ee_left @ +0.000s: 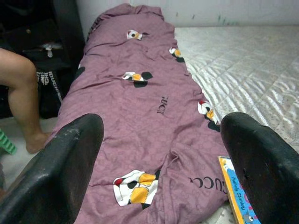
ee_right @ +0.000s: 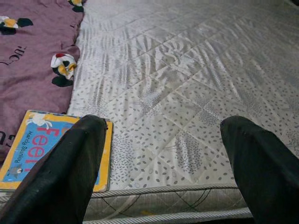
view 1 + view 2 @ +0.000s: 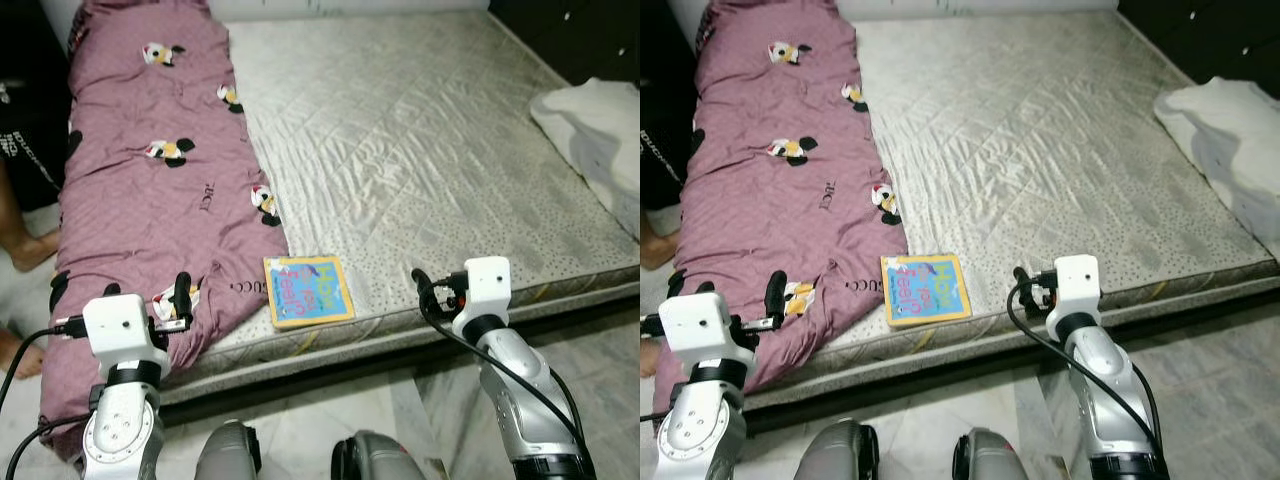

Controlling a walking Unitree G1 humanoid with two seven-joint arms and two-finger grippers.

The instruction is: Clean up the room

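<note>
Grippers L (image 1: pixel 161 163) & R (image 2: pixel 159 163) wide open; nothing held.

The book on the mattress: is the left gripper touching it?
Apart. In the left eye view, the left gripper hovers over the purple blanket, with blanket showing between it and the book.

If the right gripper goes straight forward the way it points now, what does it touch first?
Most likely the bare grey mattress. The right gripper is open, above the near edge of the mattress, pointing across it. The book lies off toward the robot's left of that line. Depth is hard to judge.
</note>
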